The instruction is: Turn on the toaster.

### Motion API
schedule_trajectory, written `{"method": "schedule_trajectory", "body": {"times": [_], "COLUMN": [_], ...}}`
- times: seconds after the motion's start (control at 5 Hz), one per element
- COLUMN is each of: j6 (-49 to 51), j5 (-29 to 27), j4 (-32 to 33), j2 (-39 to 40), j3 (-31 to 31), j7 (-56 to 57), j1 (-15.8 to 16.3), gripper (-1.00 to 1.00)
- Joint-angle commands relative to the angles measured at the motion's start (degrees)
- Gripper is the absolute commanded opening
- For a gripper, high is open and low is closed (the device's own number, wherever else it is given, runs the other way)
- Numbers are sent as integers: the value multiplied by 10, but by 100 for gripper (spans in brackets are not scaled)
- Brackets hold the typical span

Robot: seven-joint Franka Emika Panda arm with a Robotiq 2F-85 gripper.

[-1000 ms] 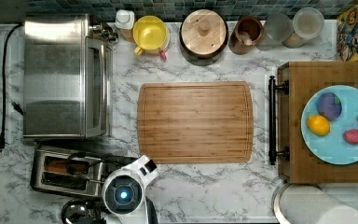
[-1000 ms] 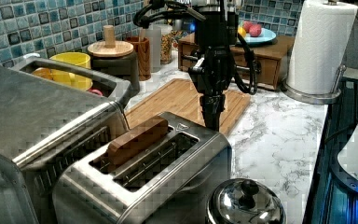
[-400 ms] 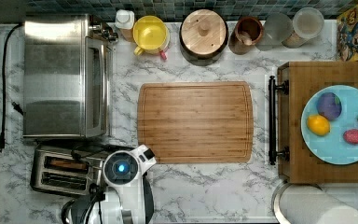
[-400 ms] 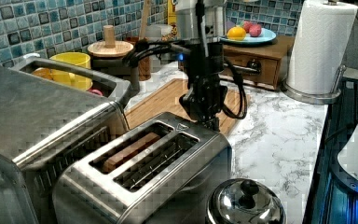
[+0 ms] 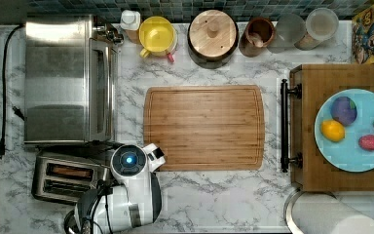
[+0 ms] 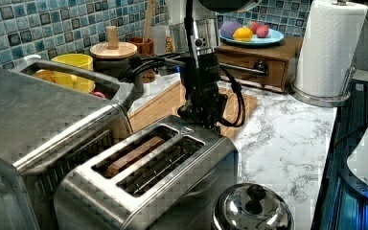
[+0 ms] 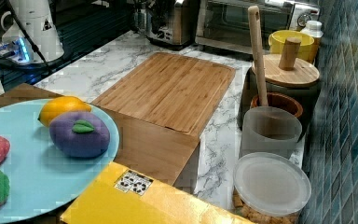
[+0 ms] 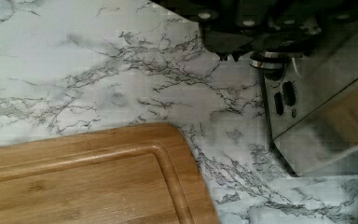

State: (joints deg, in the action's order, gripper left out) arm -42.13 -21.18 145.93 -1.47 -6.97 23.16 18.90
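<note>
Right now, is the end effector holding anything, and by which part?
Nothing looks gripped. The end effector is down at the lever end of the toaster, apparently pressing the lever knob; whether its fingers close on it cannot be told.

Arm [image 5: 126, 195]: white glossy rounded shells with dark grey to black joint bands, seen in the top view. Round dark cap on the upper link carries a glowing blue ring light [image 5: 128, 159]. Small white block with a black face sits beside that cap. Black cables [image 6: 230, 96] loop loosely along the wrist in thick bundles. Wrist section [image 6: 202, 72] is black and boxy, with a silvery cylindrical segment above it bearing small dark buttons.
</note>
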Motion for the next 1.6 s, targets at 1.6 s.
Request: {"method": "schedule_trajectory", "body": {"times": [1.6], "j6": [-45], "j5": [-18], "j4": [-15], "j2": [-4], "j3": [-24], "j7": [-40], "j1": [72], "gripper": [-100]}}
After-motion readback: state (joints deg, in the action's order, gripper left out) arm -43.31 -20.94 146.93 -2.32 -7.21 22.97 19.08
